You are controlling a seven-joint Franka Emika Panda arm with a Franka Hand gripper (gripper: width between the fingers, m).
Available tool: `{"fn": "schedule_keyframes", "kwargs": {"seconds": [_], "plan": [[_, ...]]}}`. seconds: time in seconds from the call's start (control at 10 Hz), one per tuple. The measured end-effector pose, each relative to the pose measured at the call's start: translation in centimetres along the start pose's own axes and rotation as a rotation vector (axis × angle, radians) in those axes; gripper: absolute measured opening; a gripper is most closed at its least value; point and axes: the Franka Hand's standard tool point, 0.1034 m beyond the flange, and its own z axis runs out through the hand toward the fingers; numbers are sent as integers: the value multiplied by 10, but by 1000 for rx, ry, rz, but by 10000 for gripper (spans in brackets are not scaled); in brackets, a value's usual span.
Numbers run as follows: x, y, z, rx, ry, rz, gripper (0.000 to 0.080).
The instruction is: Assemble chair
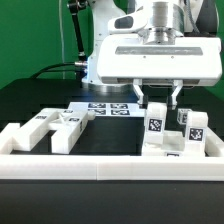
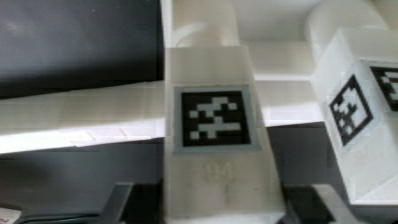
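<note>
Chair bar (image 1: 155,122) just beneath tool (image 1: 159,97)

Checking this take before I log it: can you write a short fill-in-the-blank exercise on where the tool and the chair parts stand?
1. The tool hangs over the chair parts on the exterior view's ___ side.
2. Its jaws stand ___.
3. The table is ___ in colour.
4. In the wrist view, the white bar bears a black-and-white square ___.
Missing words: right; closed; black; tag.
</note>
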Motion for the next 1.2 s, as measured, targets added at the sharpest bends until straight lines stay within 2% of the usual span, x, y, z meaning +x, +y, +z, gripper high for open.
{"fn": "schedule_keyframes", "kwargs": {"seconds": [0.3, 0.4, 0.5, 0.6, 0.7, 0.9, 1.2], "plan": [[0, 0, 1, 0, -29, -5, 291], [-1, 0, 2, 0, -33, -6, 459], [-1, 0, 2, 0, -33, -6, 581], [-1, 0, 2, 0, -34, -7, 581], [-1, 0, 2, 0, -34, -7, 635], [0, 2, 1, -1, -36, -17, 645], [16, 3, -11, 11, -58, -19, 649]]}}
